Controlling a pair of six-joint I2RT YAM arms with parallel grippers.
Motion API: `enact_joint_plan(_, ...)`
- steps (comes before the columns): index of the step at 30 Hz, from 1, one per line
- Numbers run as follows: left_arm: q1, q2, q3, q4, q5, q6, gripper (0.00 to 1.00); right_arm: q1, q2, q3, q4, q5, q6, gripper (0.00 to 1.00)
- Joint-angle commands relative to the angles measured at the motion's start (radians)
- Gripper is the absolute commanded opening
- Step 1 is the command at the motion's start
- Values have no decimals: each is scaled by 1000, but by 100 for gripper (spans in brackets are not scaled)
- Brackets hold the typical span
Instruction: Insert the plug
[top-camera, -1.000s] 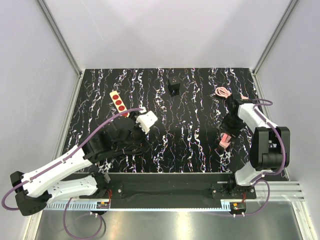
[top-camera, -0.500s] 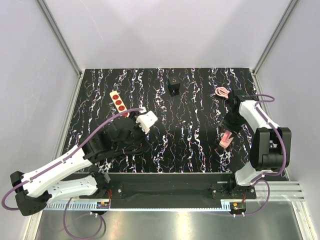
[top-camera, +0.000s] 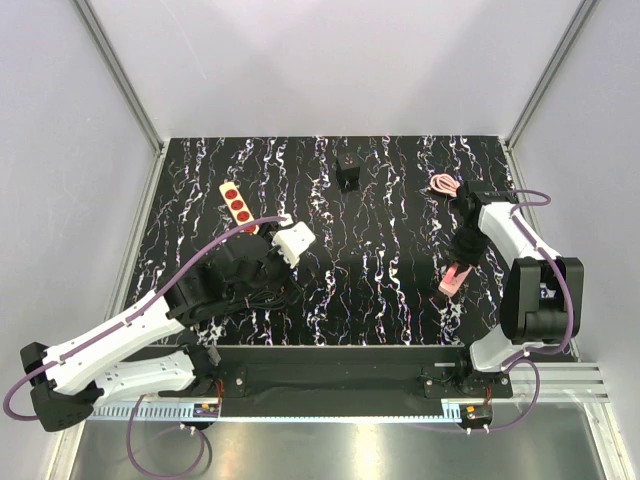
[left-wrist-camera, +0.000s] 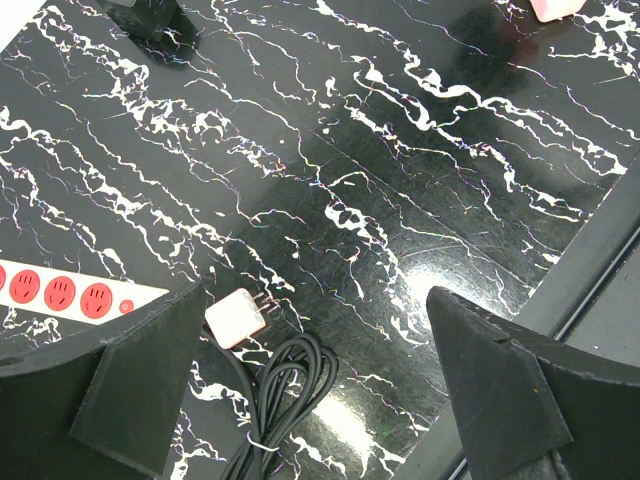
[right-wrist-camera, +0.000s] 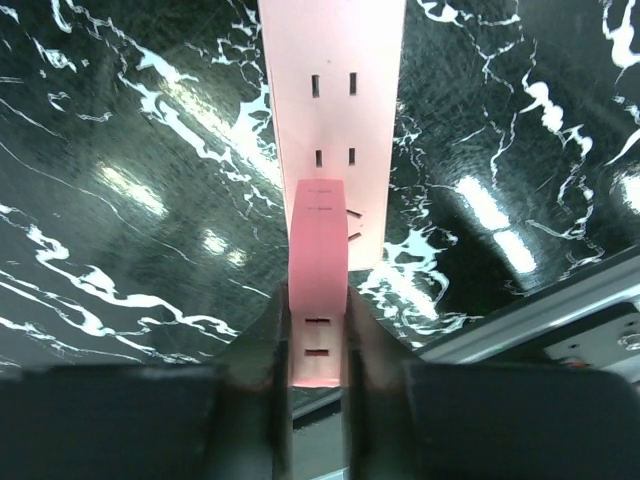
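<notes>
A white plug (left-wrist-camera: 237, 318) with two prongs lies on the black marbled table, its black cord (left-wrist-camera: 285, 385) coiled beside it. My left gripper (left-wrist-camera: 320, 400) hovers just over them, open wide, with the plug by its left finger (left-wrist-camera: 140, 390). In the top view the left gripper (top-camera: 252, 270) hides the plug. A cream power strip (top-camera: 238, 206) with red sockets (left-wrist-camera: 70, 293) lies just behind it. At the right, my right gripper (right-wrist-camera: 318, 310) is shut on a pink plug over the near end of a pink power strip (right-wrist-camera: 330, 100), which rests near the front edge (top-camera: 453, 277).
A small black adapter (top-camera: 348, 175) stands at the back centre. A coiled pink cable (top-camera: 444, 185) lies at the back right, behind the right arm. The table's metal front rail (right-wrist-camera: 560, 310) runs close to the pink strip.
The right gripper's fingers hold the pink plug over the pink power strip's end, and it has shifted slightly rightward. The left arm has not moved.
</notes>
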Motion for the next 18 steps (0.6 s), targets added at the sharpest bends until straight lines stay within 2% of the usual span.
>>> enact_joint_plan(1, -4, -24, -5, 26, 9, 15, 99, 2, -50, -43, 12, 57, 15, 0)
enact_joint_plan(7, -4, -18, -4, 25, 18, 12, 99, 2, -64, -135, 55, 37, 15, 0)
enact_joint_plan(18, -4, -21, -5, 25, 12, 15, 99, 2, -52, -173, 98, 22, 0, 0)
